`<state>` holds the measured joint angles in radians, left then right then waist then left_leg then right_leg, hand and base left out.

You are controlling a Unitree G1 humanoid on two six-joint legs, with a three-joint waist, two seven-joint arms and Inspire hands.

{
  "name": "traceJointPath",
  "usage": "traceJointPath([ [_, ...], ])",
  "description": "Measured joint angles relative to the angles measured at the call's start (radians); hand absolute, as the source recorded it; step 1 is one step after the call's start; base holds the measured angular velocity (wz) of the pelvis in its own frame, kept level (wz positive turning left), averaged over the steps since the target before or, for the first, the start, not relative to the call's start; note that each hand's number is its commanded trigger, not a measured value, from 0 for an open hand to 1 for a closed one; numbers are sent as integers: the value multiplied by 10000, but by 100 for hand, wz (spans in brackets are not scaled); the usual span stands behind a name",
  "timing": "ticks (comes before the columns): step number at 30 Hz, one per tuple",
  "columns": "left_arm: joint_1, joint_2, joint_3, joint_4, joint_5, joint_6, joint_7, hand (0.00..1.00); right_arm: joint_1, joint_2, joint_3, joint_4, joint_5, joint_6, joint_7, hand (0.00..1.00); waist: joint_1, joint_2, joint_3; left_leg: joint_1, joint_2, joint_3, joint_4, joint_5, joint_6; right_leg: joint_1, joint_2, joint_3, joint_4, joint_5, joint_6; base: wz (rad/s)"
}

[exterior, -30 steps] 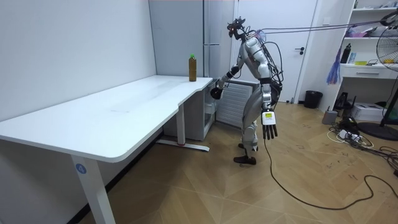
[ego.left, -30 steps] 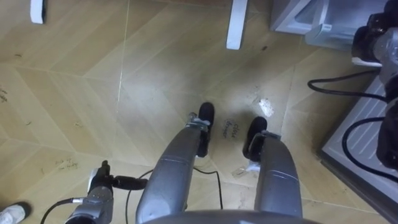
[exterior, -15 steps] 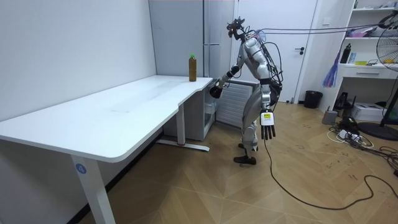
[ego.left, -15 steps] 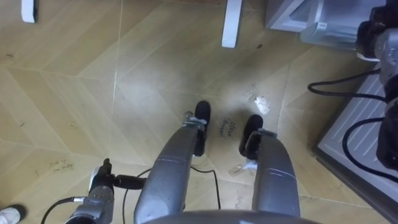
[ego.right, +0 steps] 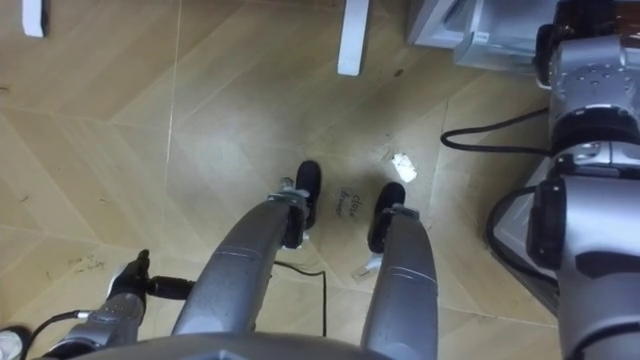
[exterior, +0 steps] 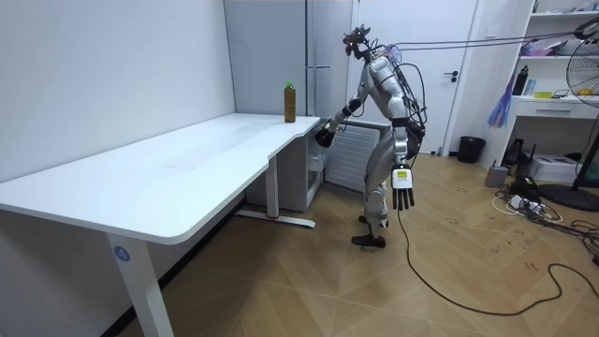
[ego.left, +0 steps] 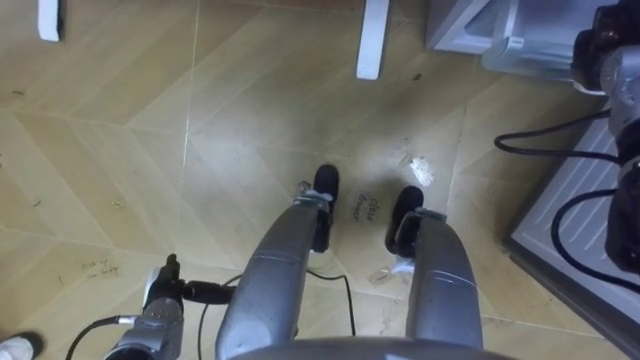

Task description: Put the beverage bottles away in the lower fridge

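The robot stood on the wood floor at the table's (exterior: 187,164) far end, beside the fridge (exterior: 323,42). One drink bottle (exterior: 289,103), brown with a green cap, stood upright on the table's far corner, held by neither hand. The left robot hand (exterior: 403,194) hung at the robot's side, released, fingers straight and pointing down. The right robot hand (exterior: 323,139) was raised near the table edge, short of the bottle; its fingers were closed.
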<state>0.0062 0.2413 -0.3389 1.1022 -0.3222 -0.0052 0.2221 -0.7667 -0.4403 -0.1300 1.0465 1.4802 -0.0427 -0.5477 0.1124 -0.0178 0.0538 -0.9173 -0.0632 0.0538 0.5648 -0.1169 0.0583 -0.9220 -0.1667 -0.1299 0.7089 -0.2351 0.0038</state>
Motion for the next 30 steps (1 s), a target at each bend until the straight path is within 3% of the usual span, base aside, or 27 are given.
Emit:
traceJointPath([
  [5,0,37,3,-1,-15,-1,-95,0,1,-15,6,-29,-20,0,-43,100,17,0,-1,12,11,12,7,0,2,50,3,-31,-43,6,5,0],
  [6,0,37,3,-4,-15,-1,-94,0,1,-14,12,-71,-29,0,-87,0,19,0,-1,16,12,18,-2,0,2,50,4,-27,-47,6,5,0],
  [17,0,36,9,-9,15,-16,-91,0,-6,-14,-18,-406,35,-171,-545,0,156,38,-25,36,107,-22,65,-3,1,161,155,-16,-141,47,11,0],
  [30,10,132,24,0,-5,-18,-625,0,48,-20,-114,-411,1191,-485,19,0,255,70,-44,59,160,11,108,-2,3,163,181,2,-156,141,-5,-1],
])
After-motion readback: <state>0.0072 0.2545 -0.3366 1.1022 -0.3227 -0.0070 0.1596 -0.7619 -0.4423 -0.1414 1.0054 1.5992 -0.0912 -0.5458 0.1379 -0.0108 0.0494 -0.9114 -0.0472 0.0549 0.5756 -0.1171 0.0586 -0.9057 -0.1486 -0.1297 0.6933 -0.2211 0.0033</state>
